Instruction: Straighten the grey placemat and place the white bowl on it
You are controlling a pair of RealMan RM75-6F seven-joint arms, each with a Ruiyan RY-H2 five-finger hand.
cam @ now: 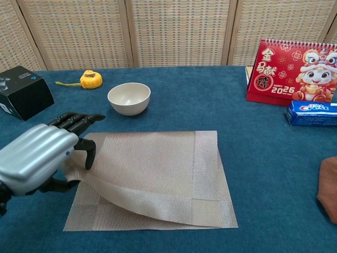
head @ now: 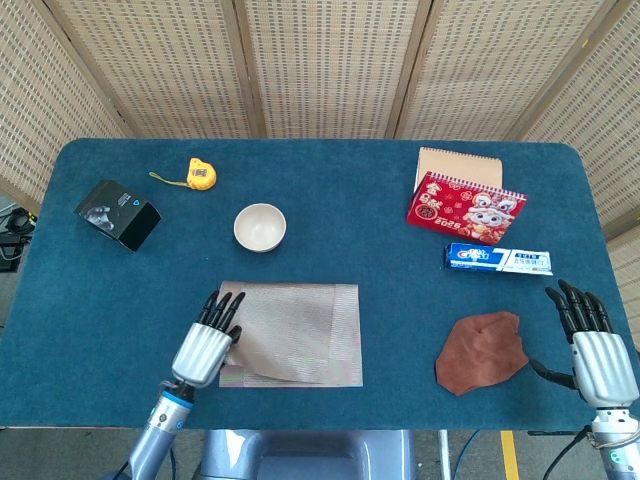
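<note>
The grey placemat (head: 300, 325) (cam: 158, 163) lies near the table's front edge. Its far half is folded over onto the near half, and the flap runs diagonally toward the near right. My left hand (head: 207, 345) (cam: 39, 158) is at the mat's left edge and pinches the raised flap between thumb and fingers. The white bowl (head: 260, 226) (cam: 129, 98) stands upright and empty on the blue cloth just beyond the mat, apart from it. My right hand (head: 595, 350) rests at the table's near right with fingers spread, holding nothing; the chest view does not show it.
A black box (head: 118, 214) (cam: 21, 92) and a yellow tape measure (head: 202, 174) (cam: 90, 79) sit at the far left. At the right are a red calendar (head: 465, 206) (cam: 295, 71), a toothpaste box (head: 498, 259) (cam: 313, 112) and a brown cloth (head: 483, 352) (cam: 329, 187).
</note>
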